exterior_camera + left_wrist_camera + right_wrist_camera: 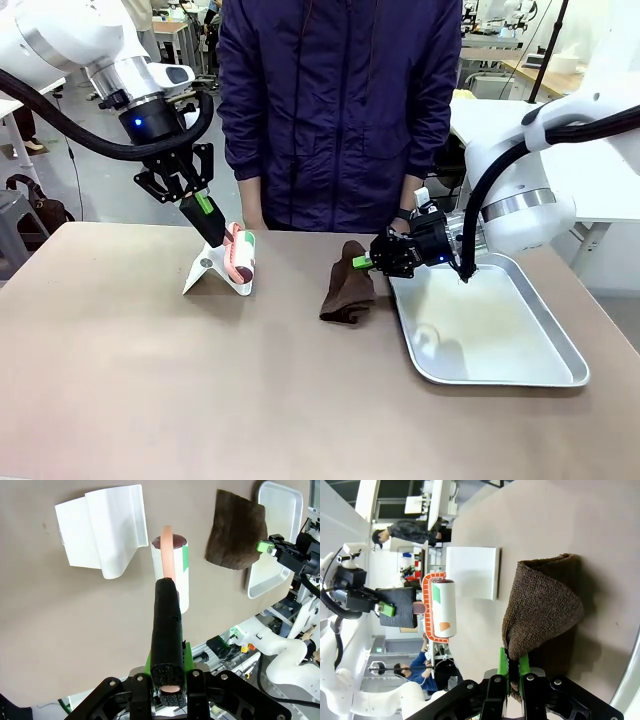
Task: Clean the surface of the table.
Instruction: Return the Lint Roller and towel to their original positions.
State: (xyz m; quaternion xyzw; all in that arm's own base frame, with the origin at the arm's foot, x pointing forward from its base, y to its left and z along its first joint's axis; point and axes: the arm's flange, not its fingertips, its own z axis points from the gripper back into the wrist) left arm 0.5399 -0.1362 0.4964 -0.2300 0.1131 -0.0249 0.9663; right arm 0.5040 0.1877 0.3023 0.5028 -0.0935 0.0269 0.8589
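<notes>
Table (pixel 150 400), long axis left-right.

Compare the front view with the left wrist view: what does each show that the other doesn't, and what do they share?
Front view alone: the person standing at the far side of the table, and the left gripper seen from outside, shut on the lint roller. Left wrist view alone: the butt end of the roller's black handle between the gripper's green pads. Both: the white roller cover, the brown cloth held by the right gripper, and the metal tray.
</notes>
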